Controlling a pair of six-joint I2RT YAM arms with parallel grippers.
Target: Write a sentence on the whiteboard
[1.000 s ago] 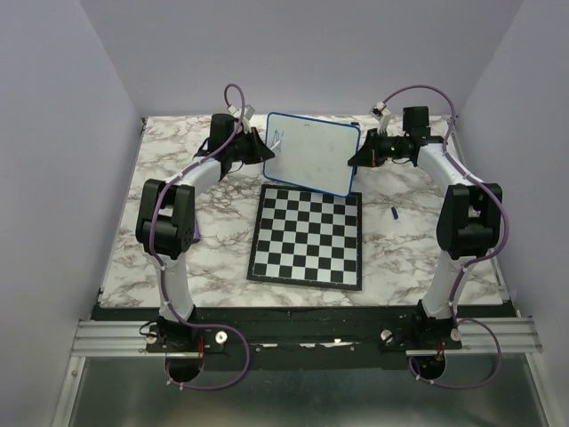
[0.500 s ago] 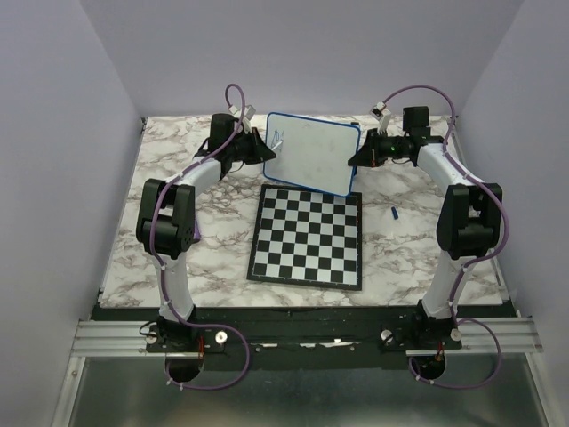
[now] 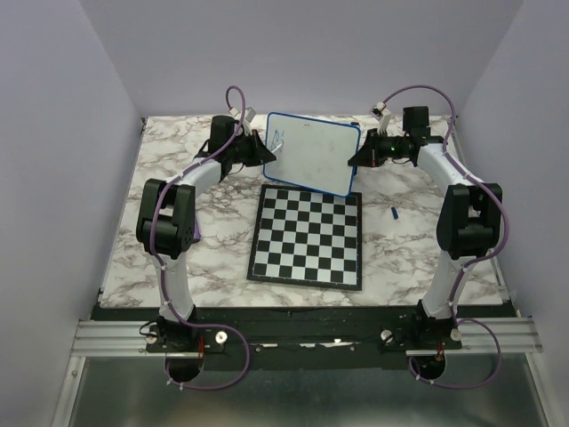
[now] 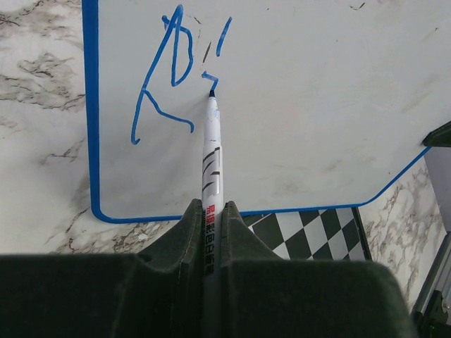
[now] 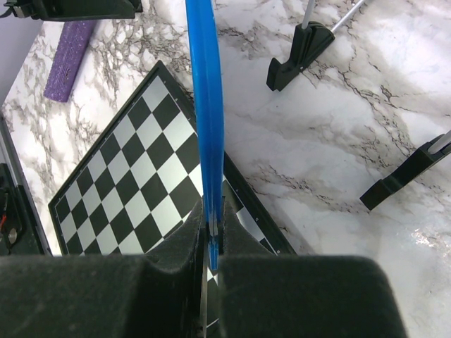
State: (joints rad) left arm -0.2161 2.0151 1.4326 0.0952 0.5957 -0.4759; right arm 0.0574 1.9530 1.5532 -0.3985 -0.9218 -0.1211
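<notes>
Left gripper (image 4: 211, 218) is clamped tight on the slim white marker pen (image 4: 211, 158), tip pressed to the small white rectangular whiteboard with the thin blue rim (image 4: 303, 105), right at a short hooked blue stroke. The blue handwritten sentence (image 4: 165, 77) is barely begun: one big looping letter, a slanted dash and this little hook. Against half a second ago, the left gripper has shifted only a touch at the board's left end in the top view, so the pen is creeping along. The whiteboard hasn't budged: tilted up at the far middle of the grey-veined marble table (image 3: 169, 178), over the far edge of the black-and-white checkered chessboard (image 3: 308, 236), with the right gripper (image 5: 211, 236) closed on its blue rim, steadying it. Most of the writing, I'd judge, lies ahead
</notes>
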